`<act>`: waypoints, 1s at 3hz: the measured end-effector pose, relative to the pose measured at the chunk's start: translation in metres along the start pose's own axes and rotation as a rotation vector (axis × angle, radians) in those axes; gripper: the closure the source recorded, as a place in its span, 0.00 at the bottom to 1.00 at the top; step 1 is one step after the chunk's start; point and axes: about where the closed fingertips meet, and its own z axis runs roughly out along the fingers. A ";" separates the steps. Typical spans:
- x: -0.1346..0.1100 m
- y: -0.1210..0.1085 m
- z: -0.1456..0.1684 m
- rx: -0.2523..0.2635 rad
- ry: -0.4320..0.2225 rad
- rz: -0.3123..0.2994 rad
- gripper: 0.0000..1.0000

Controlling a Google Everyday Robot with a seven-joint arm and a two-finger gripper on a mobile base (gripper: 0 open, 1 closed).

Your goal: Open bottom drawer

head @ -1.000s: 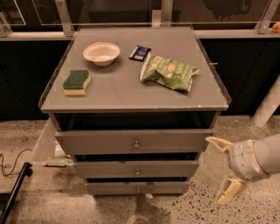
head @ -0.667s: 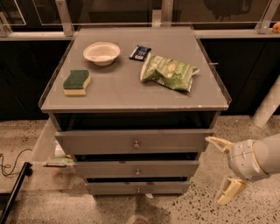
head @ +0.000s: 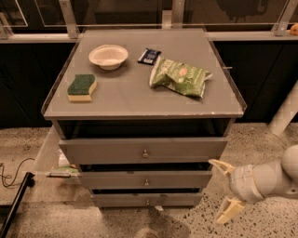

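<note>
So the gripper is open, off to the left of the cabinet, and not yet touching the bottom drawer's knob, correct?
Not quite: the camera view shows the gripper to the right of the cabinet, not the left. The rest stands: it is open and not touching the knob of the bottom drawer.

Speckled stone floor (head: 205,228) under dim warm light. Dark panels (head: 23,83) line the back wall, below a ledge with glass panes (head: 121,11) between metal posts (head: 67,18). The gripper (head: 225,188) hangs low at right over the floor, fingers spread.
</note>
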 end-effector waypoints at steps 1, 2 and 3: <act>0.045 -0.002 0.055 0.014 -0.049 -0.009 0.00; 0.086 -0.011 0.100 0.057 -0.077 -0.043 0.00; 0.115 -0.014 0.140 0.093 -0.070 -0.064 0.00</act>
